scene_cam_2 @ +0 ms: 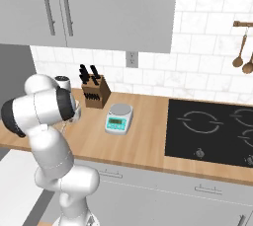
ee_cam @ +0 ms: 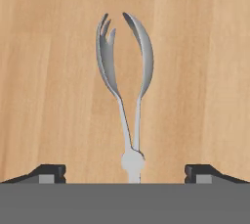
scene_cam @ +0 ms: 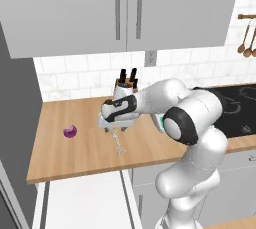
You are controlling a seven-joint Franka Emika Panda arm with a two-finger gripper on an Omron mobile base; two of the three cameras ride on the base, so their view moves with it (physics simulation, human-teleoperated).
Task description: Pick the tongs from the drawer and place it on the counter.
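Note:
The silver-grey tongs (scene_cam: 118, 143) are on the wooden counter (scene_cam: 75, 153), directly under my gripper (scene_cam: 116, 127). In the hand view the tongs (ee_cam: 128, 81) run away from the hand, splayed tips far and rounded end near. My gripper (ee_cam: 124, 171) is open. Its fingertips (ee_cam: 49, 171) stand wide on either side and touch nothing. The open drawer (scene_cam: 85, 203), white inside, sticks out below the counter edge at the lower left. My arm hides the gripper in the right base view.
A small purple object (scene_cam: 70, 132) lies on the counter left of the tongs. A knife block (scene_cam_2: 94, 94) stands at the wall, with a kitchen scale (scene_cam_2: 118, 117) beside it. The black cooktop (scene_cam_2: 212, 131) is to the right, and wooden spoons (scene_cam_2: 239, 55) hang above it.

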